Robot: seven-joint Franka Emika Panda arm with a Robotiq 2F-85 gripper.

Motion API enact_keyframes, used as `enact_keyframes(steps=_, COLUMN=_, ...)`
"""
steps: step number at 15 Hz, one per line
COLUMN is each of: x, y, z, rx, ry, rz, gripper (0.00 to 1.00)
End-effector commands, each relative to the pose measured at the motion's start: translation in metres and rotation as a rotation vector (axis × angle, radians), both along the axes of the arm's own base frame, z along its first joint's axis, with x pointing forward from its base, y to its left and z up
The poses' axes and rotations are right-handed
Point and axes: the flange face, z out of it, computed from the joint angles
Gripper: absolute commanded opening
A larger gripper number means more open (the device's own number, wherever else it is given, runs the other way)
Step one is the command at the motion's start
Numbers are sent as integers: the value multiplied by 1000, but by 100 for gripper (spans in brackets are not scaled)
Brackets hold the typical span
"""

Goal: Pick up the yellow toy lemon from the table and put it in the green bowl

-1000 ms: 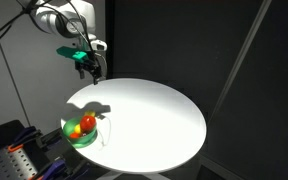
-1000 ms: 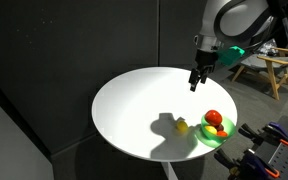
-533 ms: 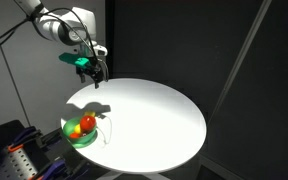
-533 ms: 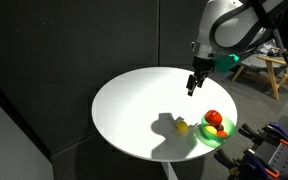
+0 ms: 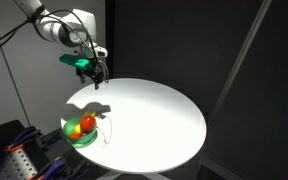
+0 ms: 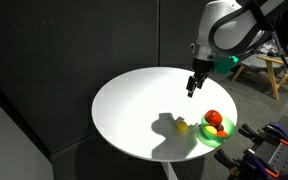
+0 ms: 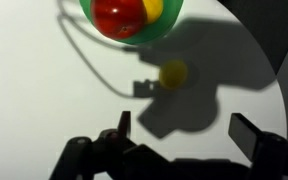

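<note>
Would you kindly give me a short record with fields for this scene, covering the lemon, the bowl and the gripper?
table: round, white top
yellow toy lemon: on the table, just outside the bowl, in the arm's shadow
green bowl: near the table's edge
bowl contents: red toy fruit and a yellow piece
gripper: open, empty, above the table, apart from the lemon
task status: lemon not yet picked up

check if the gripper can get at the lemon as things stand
Probably yes: the lemon sits alone on the table, apart from the bowl, with nothing over it, and the gripper hangs open above.
</note>
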Motion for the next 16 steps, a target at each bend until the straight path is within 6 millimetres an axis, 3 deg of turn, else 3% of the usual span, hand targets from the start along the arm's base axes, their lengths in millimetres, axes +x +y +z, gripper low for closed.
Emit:
enact_keyframes(steps=1, x=0, y=0, z=0, rx=0, ry=1, rz=0, gripper=100)
enact_keyframes(steps=16, x=2, y=2, z=-1, rx=1, ry=4, rz=-11, gripper=100)
